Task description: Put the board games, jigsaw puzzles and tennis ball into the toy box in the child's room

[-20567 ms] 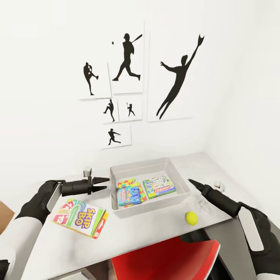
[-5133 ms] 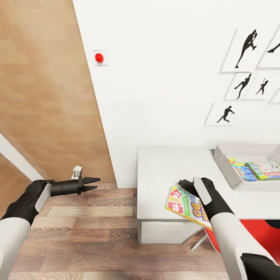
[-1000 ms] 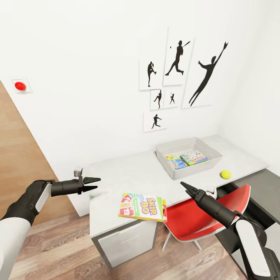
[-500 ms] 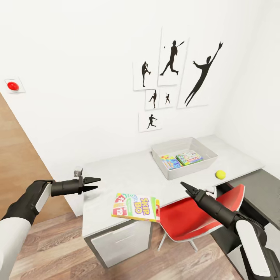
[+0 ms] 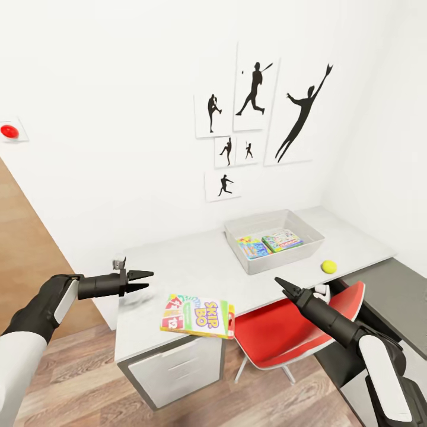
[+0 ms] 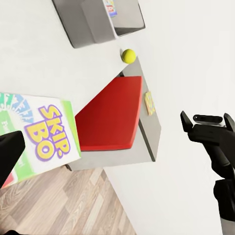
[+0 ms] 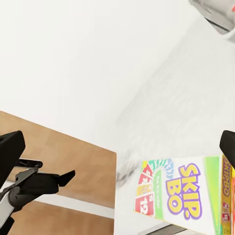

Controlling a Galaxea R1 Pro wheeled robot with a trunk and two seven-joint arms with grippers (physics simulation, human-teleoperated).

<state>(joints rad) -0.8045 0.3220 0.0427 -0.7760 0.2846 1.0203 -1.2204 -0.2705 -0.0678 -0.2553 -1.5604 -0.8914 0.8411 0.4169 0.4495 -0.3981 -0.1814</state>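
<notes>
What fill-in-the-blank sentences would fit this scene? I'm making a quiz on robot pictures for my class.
1. The SKIP BO box lies at the front edge of the ____.
2. The tennis ball rests on the table, outside the ____.
3. The chair tucked under the table is ____ in colour.
4. Neither the left gripper nor the right gripper holds ____.

Missing words: table; toy box; red; anything
</notes>
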